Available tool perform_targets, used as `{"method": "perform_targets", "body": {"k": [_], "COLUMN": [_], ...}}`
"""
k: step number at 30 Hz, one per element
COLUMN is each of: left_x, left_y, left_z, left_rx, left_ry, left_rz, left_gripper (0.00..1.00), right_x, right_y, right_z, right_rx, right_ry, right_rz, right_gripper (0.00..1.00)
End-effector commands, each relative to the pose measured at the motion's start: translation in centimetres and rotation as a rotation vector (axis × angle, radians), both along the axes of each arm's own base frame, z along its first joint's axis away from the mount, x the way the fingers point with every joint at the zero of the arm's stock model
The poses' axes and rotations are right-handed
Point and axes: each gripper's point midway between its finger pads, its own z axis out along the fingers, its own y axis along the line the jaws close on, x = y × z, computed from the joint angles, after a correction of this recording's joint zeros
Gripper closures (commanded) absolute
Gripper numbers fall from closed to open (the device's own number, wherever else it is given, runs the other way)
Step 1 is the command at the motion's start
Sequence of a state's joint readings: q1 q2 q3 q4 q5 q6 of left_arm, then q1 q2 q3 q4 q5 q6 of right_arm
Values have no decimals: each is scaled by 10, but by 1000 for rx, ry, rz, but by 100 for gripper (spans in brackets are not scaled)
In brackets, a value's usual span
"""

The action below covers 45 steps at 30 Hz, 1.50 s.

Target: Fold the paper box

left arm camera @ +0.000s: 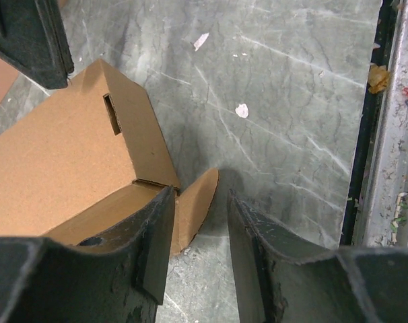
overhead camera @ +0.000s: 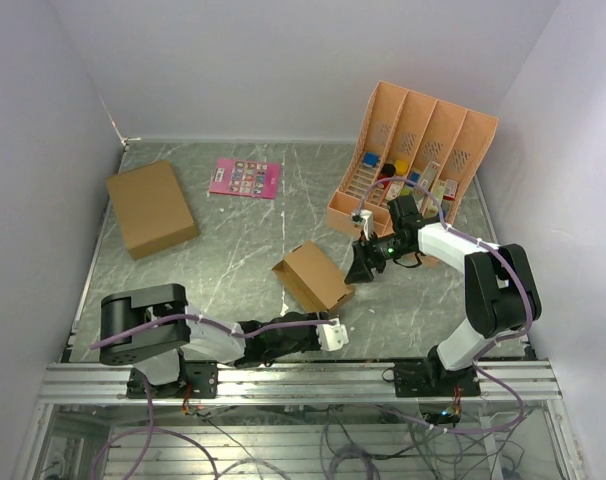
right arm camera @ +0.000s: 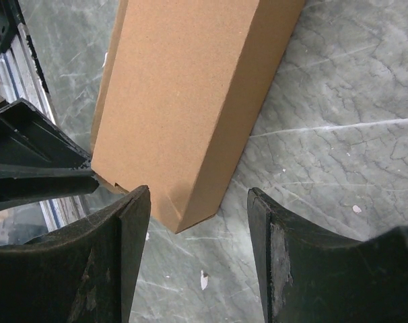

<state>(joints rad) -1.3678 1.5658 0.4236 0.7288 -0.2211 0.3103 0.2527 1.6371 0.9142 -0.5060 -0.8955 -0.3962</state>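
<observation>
The paper box [overhead camera: 313,275] is a small brown carton lying on the table's middle. My left gripper [overhead camera: 335,318] is at its near end, open. In the left wrist view the box [left arm camera: 56,161] fills the left side, and its rounded tab flap [left arm camera: 198,205] sticks out between my open left gripper's [left arm camera: 198,256] fingers, close to the left finger [left arm camera: 150,256]. My right gripper [overhead camera: 364,263] is at the box's far right end, open and empty. In the right wrist view the box [right arm camera: 184,94] has its corner just ahead of the open right gripper [right arm camera: 197,205].
A larger brown cardboard box [overhead camera: 151,207] lies at the back left. A pink card [overhead camera: 245,177] lies at the back middle. An orange slotted organizer [overhead camera: 415,160] with small items stands at the back right. The metal rail [left arm camera: 392,134] runs along the near edge.
</observation>
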Motion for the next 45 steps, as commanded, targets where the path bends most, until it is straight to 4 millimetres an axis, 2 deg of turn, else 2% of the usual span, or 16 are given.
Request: {"method": "perform_targets", "body": {"k": [1,9,18,36,40,45], "left_x": [-1,4,8,15,15,16], "left_y": [-9,-10,-9,-4,-3,-2], "left_z": [1,-6,-9,3,3,2], "left_rx": [0,28,39,0,-3,-1], "left_ry": [8,0,0,6,15,17], "left_rz": [-36,-21,1,47,51,56], "left_gripper": [53,57,70,86,90,92], "right_x": [4,2,1,-1,-2,-5], "right_y": [2,2,3,5,8,11], "right_z": [4,1,0,1,9,18], "right_rx": [19,15,20,32,73,126], "right_ry": [6,24,32,45,51,53], "right_rz": [1,-1,3,4,12,7], "right_gripper": [41,42,42,42,41,35]}}
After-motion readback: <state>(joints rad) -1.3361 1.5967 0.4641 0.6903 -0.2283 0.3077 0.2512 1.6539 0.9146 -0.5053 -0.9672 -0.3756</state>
